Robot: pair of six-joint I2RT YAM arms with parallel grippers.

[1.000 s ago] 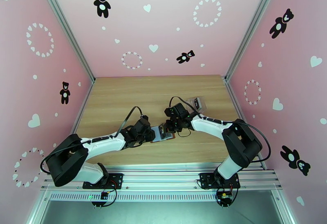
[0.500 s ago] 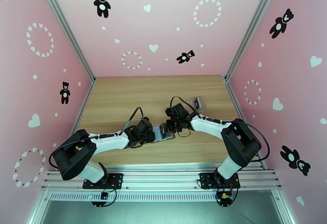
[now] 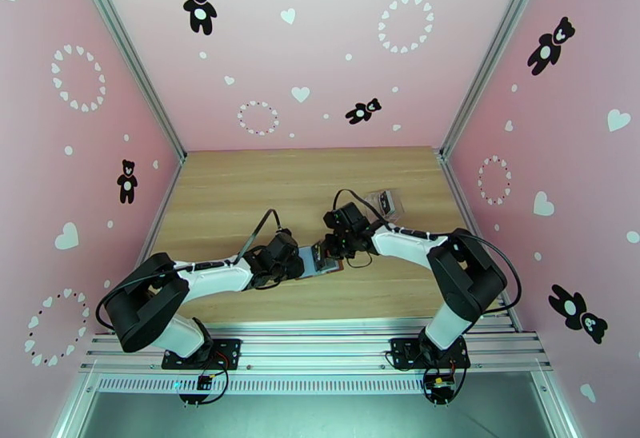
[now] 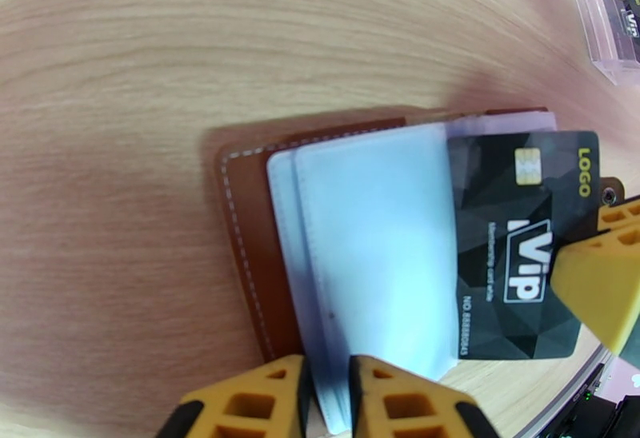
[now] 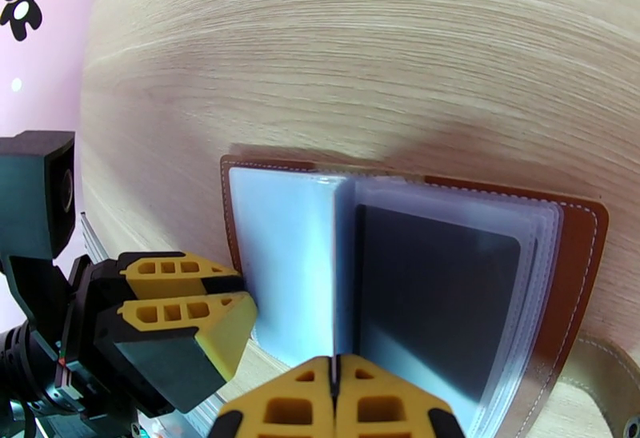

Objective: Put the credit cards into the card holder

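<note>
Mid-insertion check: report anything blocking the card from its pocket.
Nothing visible does: the credit card, pinched by the right gripper, overlaps the card holder; the left gripper pinches its pocket leaf.

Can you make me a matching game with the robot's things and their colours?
Things:
1. card holder
2. credit card
3. plastic case
4. robot fingers

Colours:
a. yellow
b. black
c. see-through
d. brown

Right pairs: 1-d, 2-b, 3-c, 4-a.
</note>
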